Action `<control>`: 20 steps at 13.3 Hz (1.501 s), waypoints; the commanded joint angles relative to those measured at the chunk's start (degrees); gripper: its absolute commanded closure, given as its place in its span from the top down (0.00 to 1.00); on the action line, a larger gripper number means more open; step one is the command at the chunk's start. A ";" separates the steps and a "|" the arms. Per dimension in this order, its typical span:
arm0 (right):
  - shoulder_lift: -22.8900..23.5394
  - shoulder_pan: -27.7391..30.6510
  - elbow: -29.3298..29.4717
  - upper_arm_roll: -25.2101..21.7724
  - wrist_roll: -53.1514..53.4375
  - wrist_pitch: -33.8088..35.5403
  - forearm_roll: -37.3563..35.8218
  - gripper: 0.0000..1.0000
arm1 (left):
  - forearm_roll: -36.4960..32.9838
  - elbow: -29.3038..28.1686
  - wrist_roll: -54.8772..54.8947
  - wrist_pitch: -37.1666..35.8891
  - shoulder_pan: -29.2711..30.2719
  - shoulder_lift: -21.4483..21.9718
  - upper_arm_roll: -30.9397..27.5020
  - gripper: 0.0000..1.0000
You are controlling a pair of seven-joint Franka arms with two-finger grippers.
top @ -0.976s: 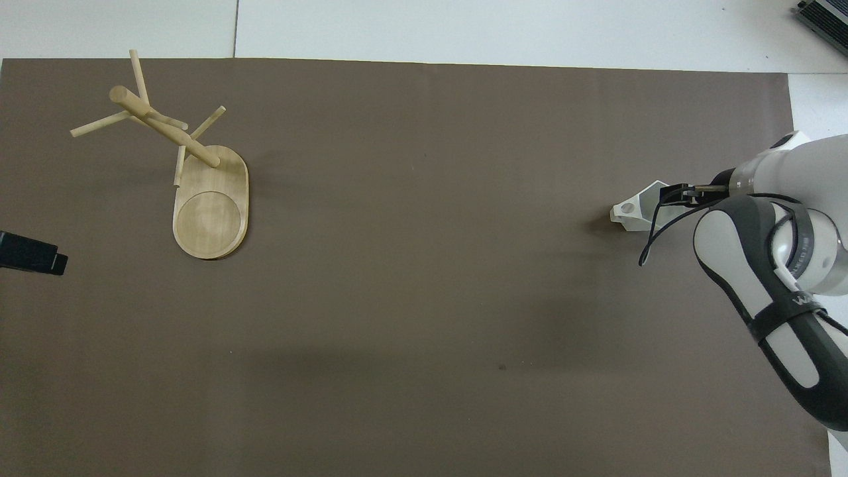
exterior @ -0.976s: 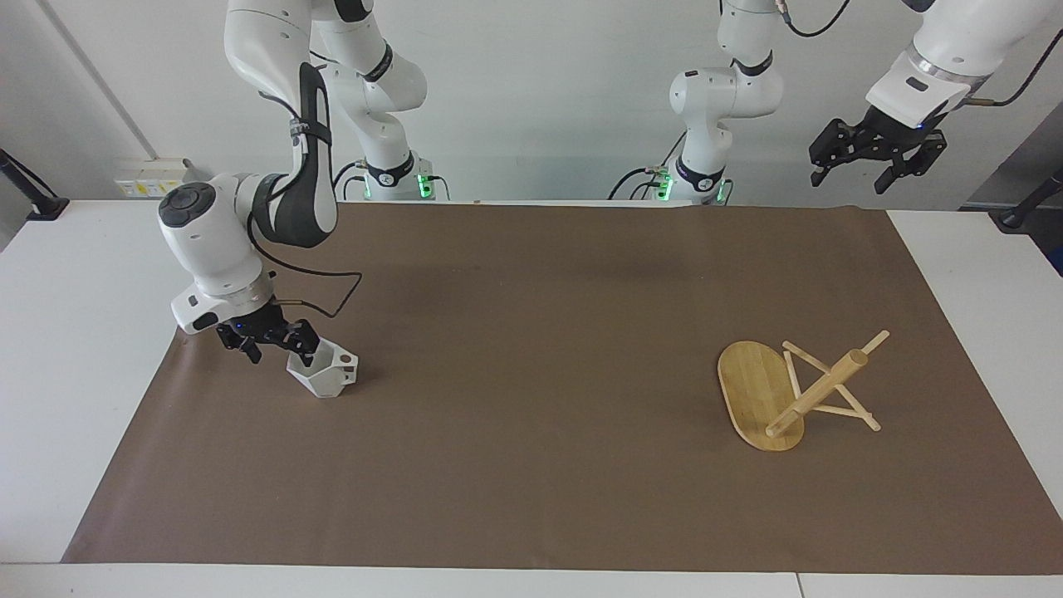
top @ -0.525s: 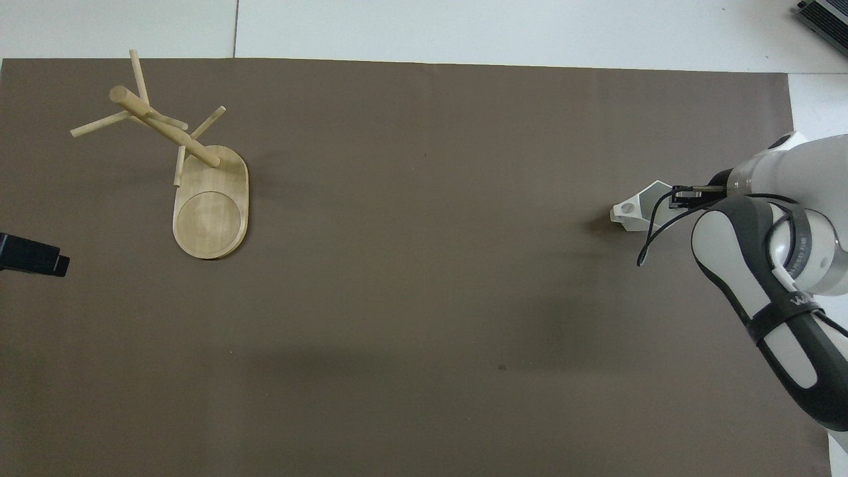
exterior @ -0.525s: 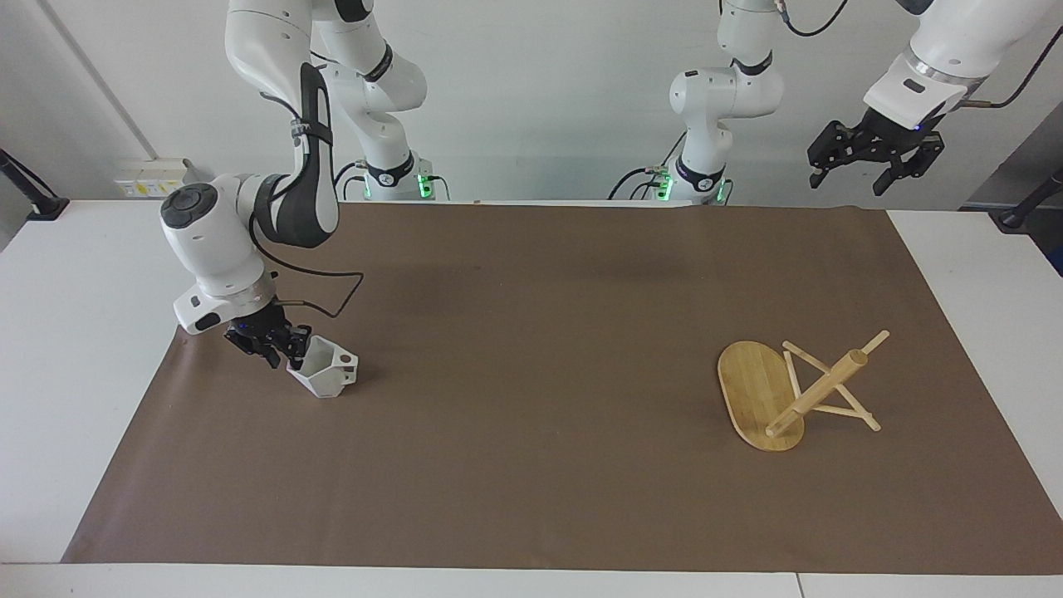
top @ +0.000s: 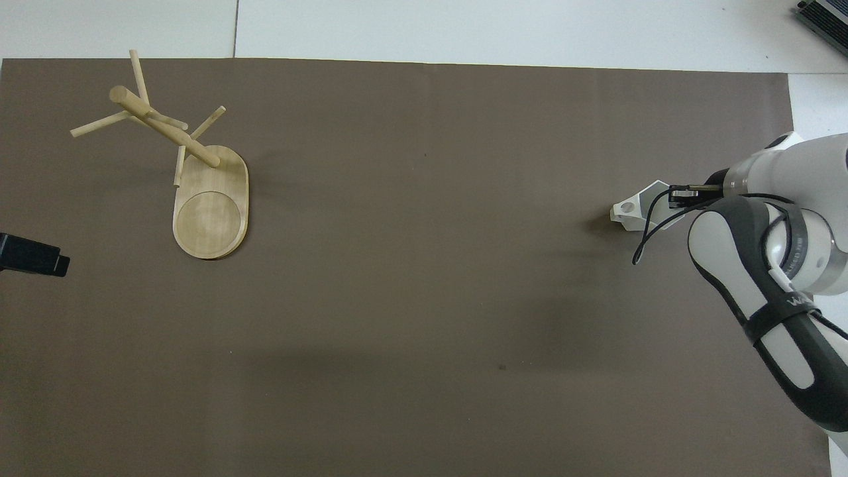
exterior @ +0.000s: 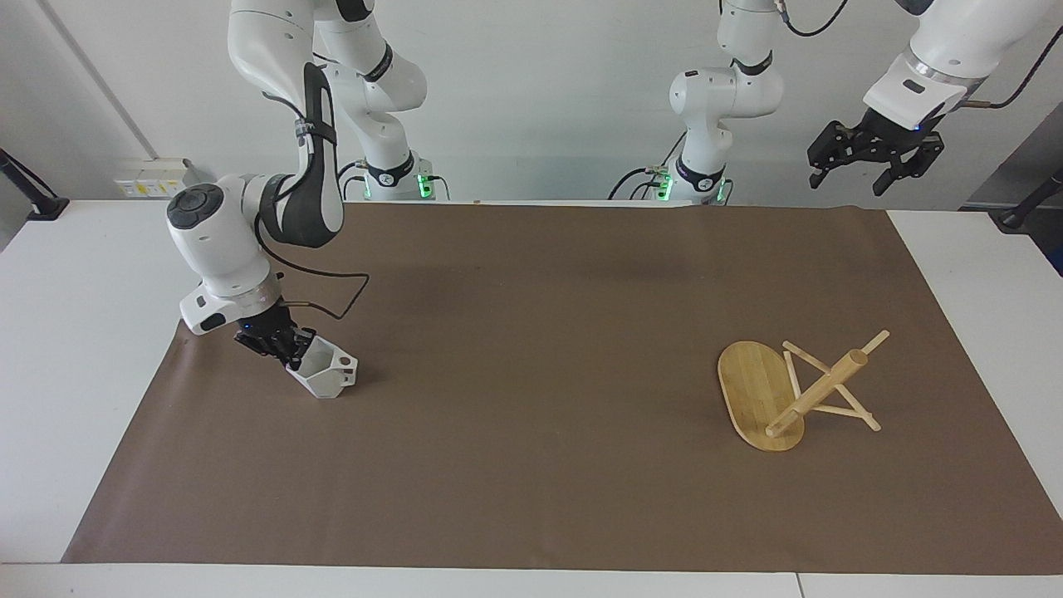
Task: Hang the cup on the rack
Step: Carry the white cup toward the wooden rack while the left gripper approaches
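Observation:
The white faceted cup (exterior: 328, 374) (top: 636, 210) is on the brown mat (exterior: 531, 465) at the right arm's end of the table, its handle with the round hole pointing toward the middle. My right gripper (exterior: 292, 352) (top: 677, 197) is shut on the cup's rim wall, on the side away from the handle. The bamboo rack (exterior: 785, 390) (top: 199, 159) stands on its oval base at the left arm's end, its pegs bare. My left gripper (exterior: 857, 164) hangs open, high over the left arm's end of the table, well away from the rack.
A dark block (top: 32, 255) pokes in at the overhead view's edge beside the rack. White tabletop (exterior: 75, 332) borders the mat at both ends. The right arm's cable (exterior: 332, 295) loops over the mat just above the cup.
The right gripper's fingers have closed from apart onto the cup's rim, and its wrist has shifted slightly. The cup has barely moved. The left gripper has not moved.

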State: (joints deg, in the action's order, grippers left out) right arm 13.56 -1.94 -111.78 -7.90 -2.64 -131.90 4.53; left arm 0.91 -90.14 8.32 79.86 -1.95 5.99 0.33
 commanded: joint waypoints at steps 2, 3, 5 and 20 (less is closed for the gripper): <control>0.06 0.27 0.25 0.52 1.06 -0.20 1.27 0.00 | -0.91 -2.06 0.91 1.17 0.37 1.66 -0.07 1.00; 0.06 0.27 0.51 0.60 1.06 0.07 1.44 0.00 | -0.91 -2.06 0.56 1.26 0.37 1.66 -0.07 1.00; -0.02 0.27 4.09 1.92 1.15 4.43 2.84 0.00 | -0.91 -2.06 0.47 1.26 0.46 1.66 -0.07 1.00; -3.80 0.35 19.67 22.03 18.64 12.72 23.51 0.00 | 6.37 -2.41 -9.18 1.09 3.09 1.05 -0.15 1.00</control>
State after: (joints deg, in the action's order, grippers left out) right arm 10.31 -2.52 -91.97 11.60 15.21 -118.36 26.50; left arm 4.95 -90.57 1.43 80.00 -0.05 5.98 -0.01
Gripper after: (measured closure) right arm 0.960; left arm 0.000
